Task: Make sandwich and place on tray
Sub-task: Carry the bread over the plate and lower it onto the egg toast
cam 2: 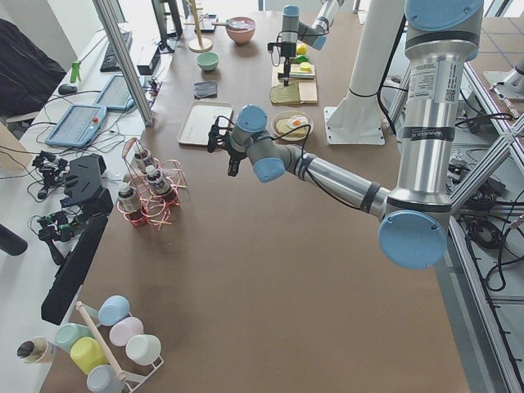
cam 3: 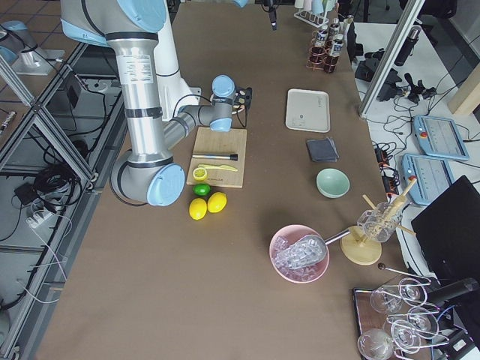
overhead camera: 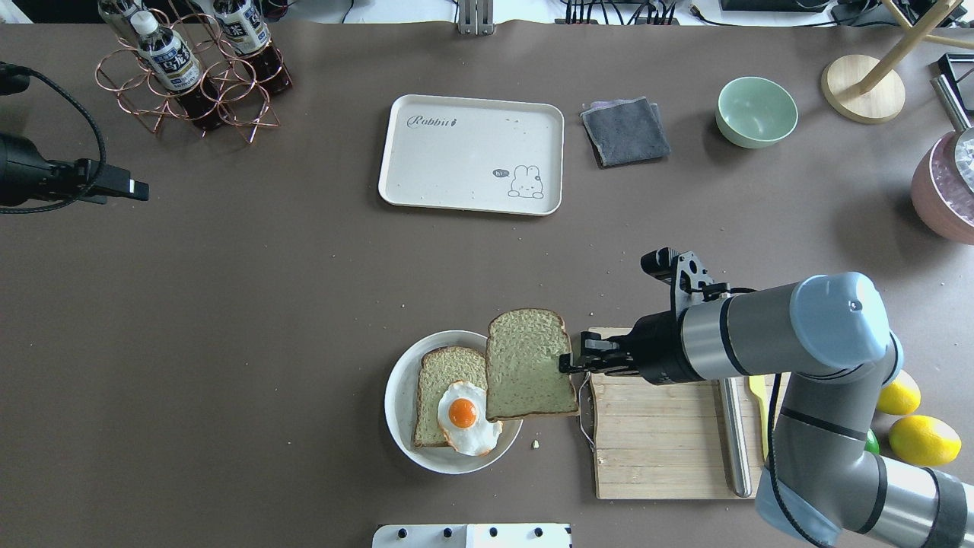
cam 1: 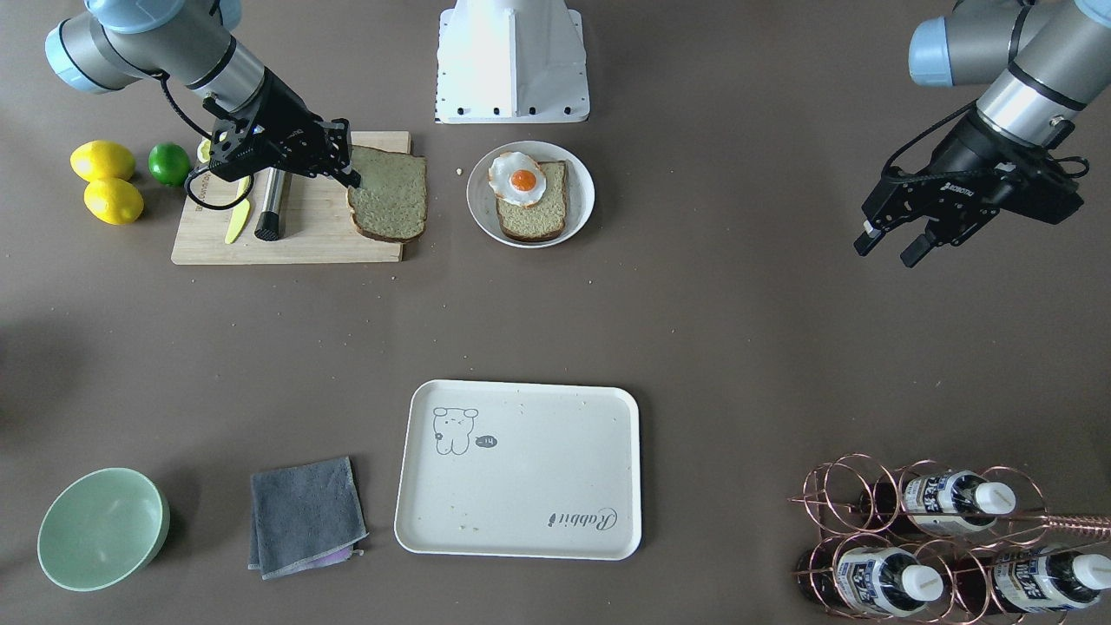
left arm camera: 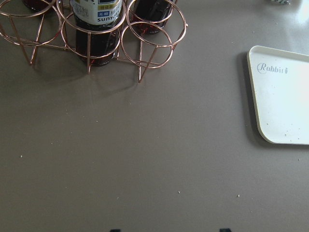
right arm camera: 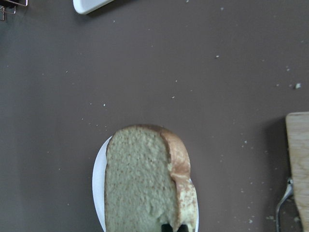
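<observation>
My right gripper (cam 1: 352, 176) is shut on one edge of a greenish-tan bread slice (cam 1: 391, 195) and holds it in the air between the cutting board and the white plate (cam 1: 583, 187). In the overhead view the held slice (overhead camera: 529, 365) overlaps the plate's right rim (overhead camera: 396, 396). A second slice (overhead camera: 445, 373) lies on the plate with a fried egg (overhead camera: 466, 417) on it. The cream tray (cam 1: 521, 469) with "Rabbit" lettering lies bare across the table. My left gripper (cam 1: 885, 246) is open and empty, high off to the side.
A wooden cutting board (cam 1: 295, 221) holds a yellow knife (cam 1: 236, 221) and a metal rod. Lemons (cam 1: 102, 161) and a lime (cam 1: 168, 163) lie beside it. A green bowl (cam 1: 102, 528), a grey cloth (cam 1: 305, 516) and a copper bottle rack (cam 1: 946, 538) flank the tray.
</observation>
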Controlling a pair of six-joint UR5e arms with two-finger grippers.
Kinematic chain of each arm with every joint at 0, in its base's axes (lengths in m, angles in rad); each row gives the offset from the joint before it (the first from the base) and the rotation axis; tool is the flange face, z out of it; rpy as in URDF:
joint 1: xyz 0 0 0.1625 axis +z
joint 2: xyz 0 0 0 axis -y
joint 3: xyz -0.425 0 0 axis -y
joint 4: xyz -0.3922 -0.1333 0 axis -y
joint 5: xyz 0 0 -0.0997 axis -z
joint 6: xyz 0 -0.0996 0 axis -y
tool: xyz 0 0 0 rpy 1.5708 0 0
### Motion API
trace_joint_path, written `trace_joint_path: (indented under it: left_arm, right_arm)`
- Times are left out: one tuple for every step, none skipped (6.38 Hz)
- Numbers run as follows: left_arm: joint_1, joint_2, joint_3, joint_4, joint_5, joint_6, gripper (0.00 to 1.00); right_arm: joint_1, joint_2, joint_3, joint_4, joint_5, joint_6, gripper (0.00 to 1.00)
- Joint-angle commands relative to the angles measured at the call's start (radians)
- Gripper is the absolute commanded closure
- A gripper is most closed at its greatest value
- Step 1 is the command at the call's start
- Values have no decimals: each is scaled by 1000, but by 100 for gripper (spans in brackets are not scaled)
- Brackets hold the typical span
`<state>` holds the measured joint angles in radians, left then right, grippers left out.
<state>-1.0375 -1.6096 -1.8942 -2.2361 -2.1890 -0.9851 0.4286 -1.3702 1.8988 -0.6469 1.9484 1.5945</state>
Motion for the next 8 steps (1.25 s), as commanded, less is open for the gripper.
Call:
trace_joint_path:
  left_arm:
    - [2,0,9,0,0,3,26]
    - [2,0,9,-2,0,2,26]
    - [2,0,9,-2,0,2,26]
    - [2,0,9,-4,0,-1,26]
    - [2,0,9,-4,0,-1,26]
    - [2,0,14,-4,0,-1,25]
    - [4,-1,15,-4,0,-1,25]
    - [4,-3,15,-4,0,-1,25]
  right_arm:
    - [-132,77,-32,4,-142,4,100]
    - [-161,79,-41,4,-189,-2,100]
    - [-174,123,-85,4,-215,-2,100]
    - [-175,146,-122,4,-229,-2,100]
    - [-179,148,-141,4,-235,-2,100]
    - [-192,149,-164,4,-264,-2,100]
    - [-198,154,-176,6,-291,-4,100]
    - [-199,155,-176,6,-293,-1,77]
